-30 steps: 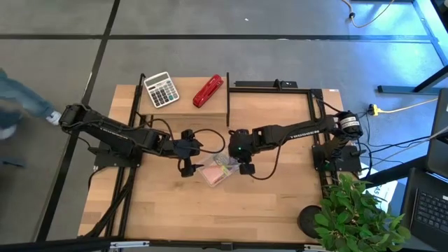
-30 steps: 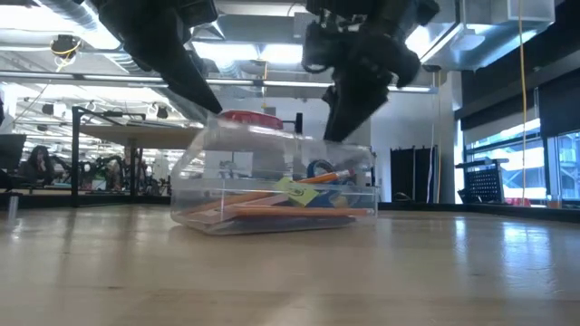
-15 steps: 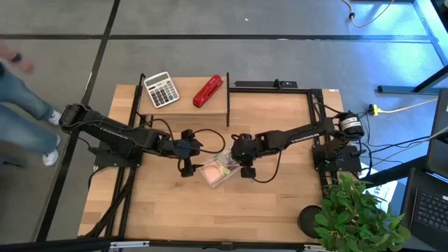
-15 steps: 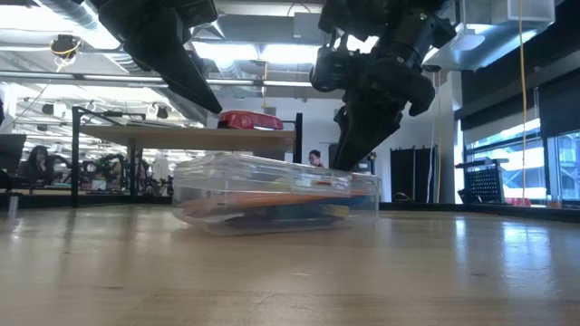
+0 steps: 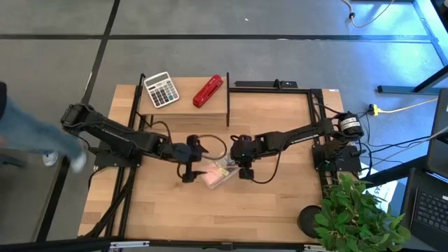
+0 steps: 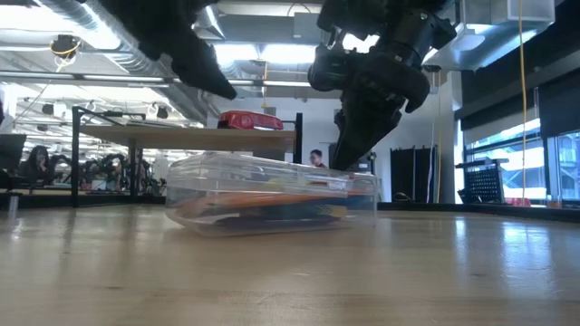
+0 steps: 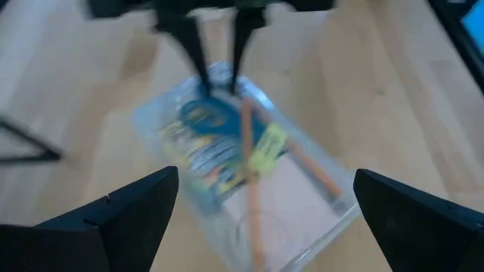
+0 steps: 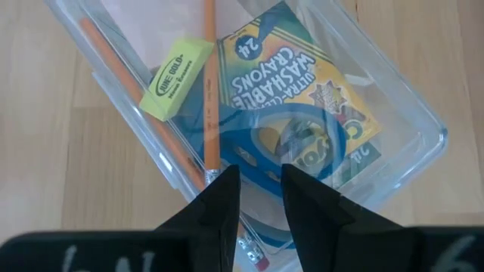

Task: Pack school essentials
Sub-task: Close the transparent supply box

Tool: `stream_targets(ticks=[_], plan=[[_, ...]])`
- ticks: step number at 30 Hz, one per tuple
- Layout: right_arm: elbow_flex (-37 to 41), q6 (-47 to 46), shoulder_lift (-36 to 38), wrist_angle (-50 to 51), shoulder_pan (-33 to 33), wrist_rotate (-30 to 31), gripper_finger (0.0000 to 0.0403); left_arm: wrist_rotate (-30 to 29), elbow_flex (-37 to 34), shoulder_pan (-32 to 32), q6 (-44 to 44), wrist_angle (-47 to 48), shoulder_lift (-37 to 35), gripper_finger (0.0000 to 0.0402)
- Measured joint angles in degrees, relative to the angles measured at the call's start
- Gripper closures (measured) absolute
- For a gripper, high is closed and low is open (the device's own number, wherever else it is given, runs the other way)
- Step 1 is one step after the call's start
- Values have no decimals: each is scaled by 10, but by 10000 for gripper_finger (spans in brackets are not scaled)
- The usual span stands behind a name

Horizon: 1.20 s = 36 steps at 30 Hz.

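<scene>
School essentials, namely a crayon box, blue-handled scissors (image 8: 261,147), orange pencils (image 8: 209,83) and a yellow eraser (image 8: 175,78), lie inside a clear plastic case (image 5: 217,173) mid-table, lid down. The right gripper (image 8: 253,185) hovers just above the case, part open. The left gripper (image 5: 187,173) hangs beside it, fingers spread wide.

Clear case (image 5: 215,172) flanked by left pincer (image 5: 187,172) and right pincer (image 5: 244,169); near worktop (image 5: 210,213) stood bare.

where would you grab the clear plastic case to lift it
Probably across its short width, coming straight down. The clear plastic case lies flat with its lid down and long straight sides; the left tool and right tool already crowd its ends.
</scene>
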<state>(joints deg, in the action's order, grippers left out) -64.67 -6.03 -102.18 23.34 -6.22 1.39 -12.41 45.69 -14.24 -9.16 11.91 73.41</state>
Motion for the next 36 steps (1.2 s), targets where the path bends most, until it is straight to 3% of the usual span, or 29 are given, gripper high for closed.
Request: stream_targets(ticks=[17, 24, 29, 36], plan=[[1, -13, -2, -8, 0, 0, 299, -30, 4, -32, -3, -85, 187, 8], [-5, -13, 0, 2, 0, -1, 299, -35, 4, -38, -2, -102, 203, 8], [-56, 7, -3, 81, -2, -16, 299, -34, 2, -37, 0, -100, 205, 8], [-98, 36, -2, 101, -35, -18, 299, -36, 2, -37, 3, -100, 205, 8]])
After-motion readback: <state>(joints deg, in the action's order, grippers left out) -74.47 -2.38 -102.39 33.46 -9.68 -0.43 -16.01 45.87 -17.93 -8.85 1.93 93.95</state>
